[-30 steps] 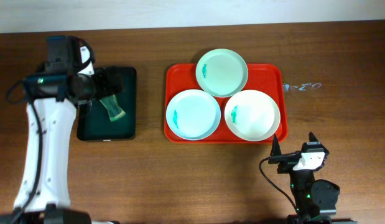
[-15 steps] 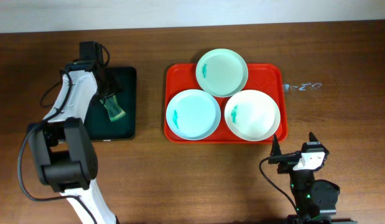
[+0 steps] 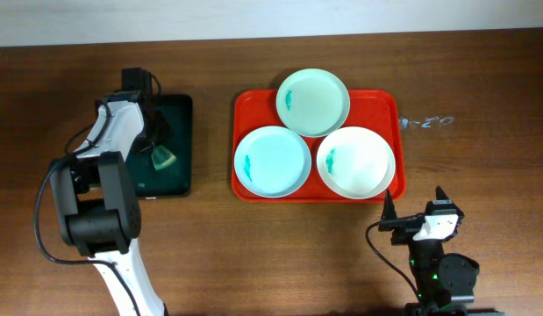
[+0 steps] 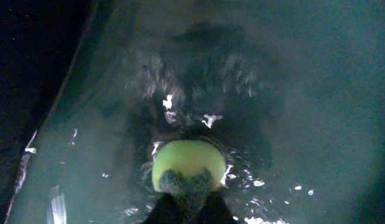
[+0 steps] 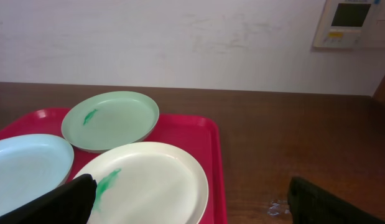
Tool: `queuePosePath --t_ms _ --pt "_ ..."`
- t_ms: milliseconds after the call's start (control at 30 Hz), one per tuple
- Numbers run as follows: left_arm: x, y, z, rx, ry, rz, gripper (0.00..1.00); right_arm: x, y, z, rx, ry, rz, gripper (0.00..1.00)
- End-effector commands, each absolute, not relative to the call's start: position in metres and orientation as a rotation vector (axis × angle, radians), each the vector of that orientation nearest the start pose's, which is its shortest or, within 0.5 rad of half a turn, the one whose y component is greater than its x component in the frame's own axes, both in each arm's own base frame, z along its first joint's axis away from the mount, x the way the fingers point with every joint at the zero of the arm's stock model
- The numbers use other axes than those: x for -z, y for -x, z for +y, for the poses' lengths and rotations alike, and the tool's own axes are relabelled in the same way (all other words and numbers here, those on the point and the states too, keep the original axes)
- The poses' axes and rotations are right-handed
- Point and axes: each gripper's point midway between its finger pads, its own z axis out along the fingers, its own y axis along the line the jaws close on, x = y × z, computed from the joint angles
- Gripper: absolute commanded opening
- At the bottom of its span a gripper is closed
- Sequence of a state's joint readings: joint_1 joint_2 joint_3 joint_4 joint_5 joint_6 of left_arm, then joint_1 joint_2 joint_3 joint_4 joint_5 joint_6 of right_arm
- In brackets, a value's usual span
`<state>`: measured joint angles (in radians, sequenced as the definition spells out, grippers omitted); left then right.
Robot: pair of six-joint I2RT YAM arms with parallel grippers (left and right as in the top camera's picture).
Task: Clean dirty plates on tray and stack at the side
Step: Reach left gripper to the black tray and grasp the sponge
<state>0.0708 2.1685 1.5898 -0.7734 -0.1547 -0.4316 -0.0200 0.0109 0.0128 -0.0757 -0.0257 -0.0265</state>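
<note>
Three plates are sitting on the red tray (image 3: 245,101) at the middle of the wooden worktop (image 3: 482,175). A mint-green plate (image 3: 313,102) is overhanging the far rim. A paler plate (image 3: 272,161) and a white plate (image 3: 356,162) are lying side by side in front of it, and each is showing a small teal smear.

Well to the left, the left pincer (image 3: 154,146) is reaching over a dark tray (image 3: 176,175), right by a small green object (image 3: 162,159). The murky wrist view is not showing whether the pincer is gripping it.

The right pincer (image 3: 414,202) is waiting near the red tray's near right corner, its fingers (image 5: 61,199) spread wide and empty.

A white wall (image 5: 180,37) carrying a control panel (image 5: 352,23) is standing behind the worktop.
</note>
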Motion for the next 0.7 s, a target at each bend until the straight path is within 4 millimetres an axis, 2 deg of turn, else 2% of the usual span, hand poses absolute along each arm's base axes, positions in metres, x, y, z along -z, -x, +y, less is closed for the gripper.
queuePosePath --t_ms 0,67,133,200,233,300,333,400,433,467,533,600,633,667 --pt "-0.009 -0.451 0.065 -0.210 0.757 2.817 0.99 -0.156 -0.246 -0.004 0.020 0.007 1.648 0.98" --pt "-0.007 -0.439 0.063 -0.224 0.763 2.868 0.99 -0.156 -0.246 -0.004 0.020 0.007 1.648 0.98" --pt "-0.004 -0.429 0.049 -0.117 0.768 2.932 0.97 -0.156 -0.246 -0.004 0.020 0.007 1.648 0.98" --pt "-0.003 -0.428 0.037 -0.019 0.769 2.957 0.73 -0.156 -0.246 -0.004 0.020 0.007 1.648 0.98" --pt "-0.002 -0.426 0.032 0.018 0.771 2.970 0.50 -0.156 -0.246 -0.004 0.020 0.007 1.648 0.98" --pt "-0.002 -0.422 0.031 0.023 0.775 2.987 0.11 -0.156 -0.246 -0.004 0.020 0.007 1.648 0.98" --pt "-0.002 -0.421 0.031 0.021 0.776 2.990 0.00 -0.156 -0.246 -0.004 0.020 0.007 1.648 0.99" --pt "-0.002 -0.421 0.031 0.021 0.777 2.992 0.02 -0.156 -0.246 -0.004 0.020 0.007 1.648 0.98" --pt "-0.002 -0.421 0.031 0.020 0.776 2.991 0.62 -0.156 -0.246 -0.004 0.020 0.007 1.648 0.98" --pt "-0.002 -0.421 0.033 0.001 0.775 2.987 0.99 -0.156 -0.246 -0.004 0.020 0.007 1.648 0.99" --pt "-0.002 -0.418 0.034 -0.010 0.779 2.999 0.99 -0.156 -0.246 -0.004 0.020 0.007 1.648 0.98" --pt "-0.002 -0.404 0.033 -0.026 0.793 3.054 0.96 -0.156 -0.246 -0.004 0.020 0.007 1.648 0.98" --pt "-0.002 -0.400 0.032 -0.030 0.796 3.068 0.84 -0.156 -0.246 -0.004 0.020 0.007 1.648 0.98" --pt "-0.002 -0.398 0.032 -0.033 0.798 3.076 0.52 -0.156 -0.246 -0.004 0.020 0.007 1.648 0.98"
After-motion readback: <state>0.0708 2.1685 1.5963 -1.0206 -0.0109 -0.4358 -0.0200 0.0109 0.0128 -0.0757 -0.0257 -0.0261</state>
